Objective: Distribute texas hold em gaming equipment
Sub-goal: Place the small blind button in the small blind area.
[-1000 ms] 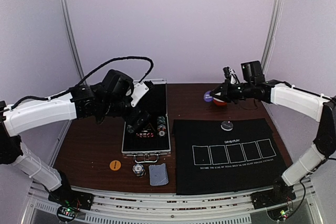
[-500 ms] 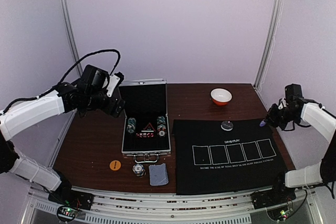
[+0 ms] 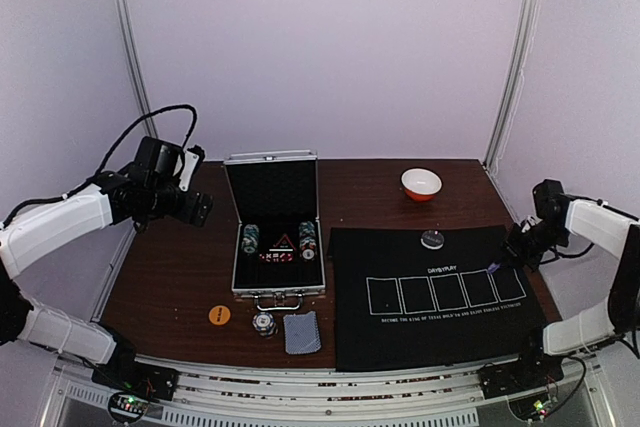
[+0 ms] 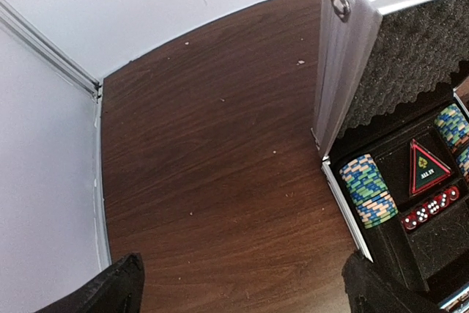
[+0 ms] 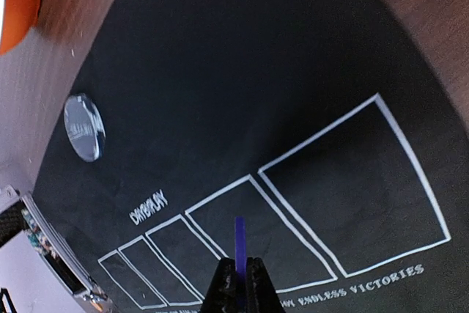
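Poker gear lies in two spots. At six o'clock from the open case [image 3: 277, 237], an orange disc [image 3: 219, 315], a small chip stack [image 3: 263, 323] and a pack of cards [image 3: 301, 332] sit on the surface [image 3: 170, 277]. A grey disc [image 5: 83, 127] rests near the twelve o'clock edge of the black mat [image 3: 440, 297]. My right pincer [image 5: 238, 273] is clamped on a purple-blue disc [image 5: 239, 243], gripped edge-on by its rim. It is over the three o'clock end of the mat's white boxes, and I cannot tell whether it touches the cloth. It looks thin, stiff, light and smooth, so with such a narrow hold it could pivot or slide out. I judge it wants laying down low and flat rather than dropping. My left pincer [image 4: 242, 295] hangs with its fingers [image 4: 110, 291] wide apart and nothing between them, over bare wood at nine o'clock from the case, where more chips [image 4: 368, 190] lie in the foam. The cards will likely be light, bendy and slippery and best taken across the long edges. The chip stack is firmer but could topple, so I would squeeze its sides low down.
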